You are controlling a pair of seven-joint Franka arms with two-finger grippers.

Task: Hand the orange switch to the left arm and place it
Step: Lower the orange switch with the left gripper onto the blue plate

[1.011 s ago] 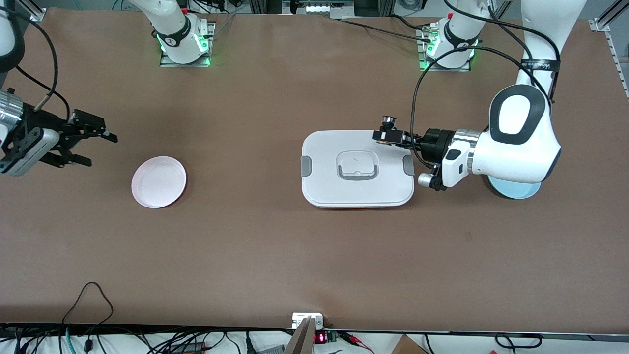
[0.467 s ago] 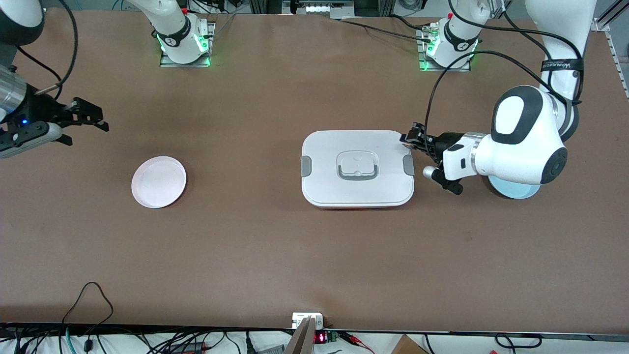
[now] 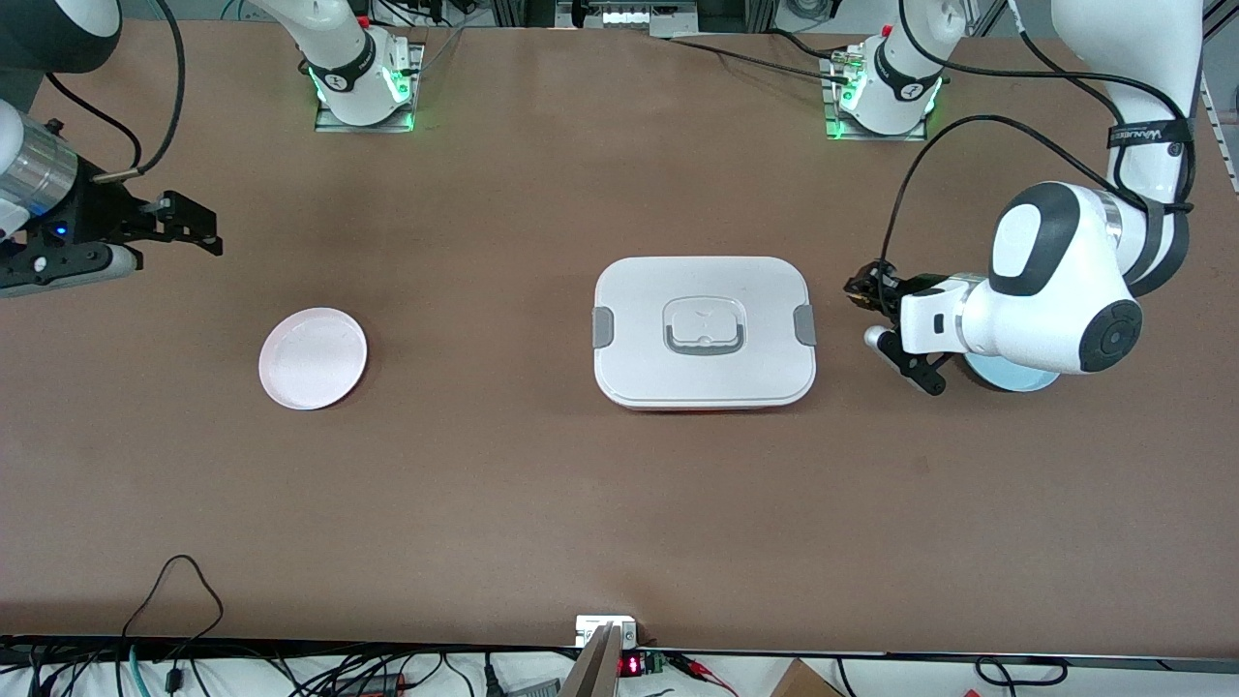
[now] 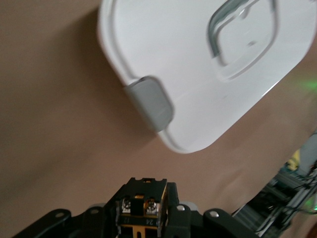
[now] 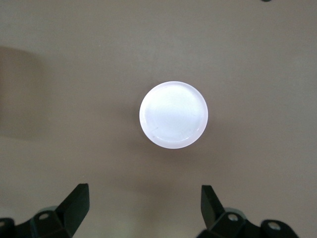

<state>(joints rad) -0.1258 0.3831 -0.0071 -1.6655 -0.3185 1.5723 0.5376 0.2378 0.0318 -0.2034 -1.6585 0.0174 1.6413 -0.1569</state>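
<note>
Brown tabletop fills the front view, with the white box (image 3: 704, 331) at its middle. The left gripper (image 3: 860, 291) hangs over bare table just beside the box's clip, toward the left arm's end, clamped on the switch (image 3: 856, 287), which shows here only as a dark speck. The right gripper (image 3: 198, 232) hangs spread and empty near the pink plate (image 3: 313, 357). A blue plate (image 3: 1012, 374) peeks from under the left arm.

Left wrist view: the switch (image 4: 143, 211) sits pinched between the fingers, screw terminals up, with small numerals I read as 23 and 24. It looks light, rigid, hard plastic; its flat sides are the best hold.

Right wrist view: the fingers (image 5: 74, 202) stand wide over the plate (image 5: 173, 114).
</note>
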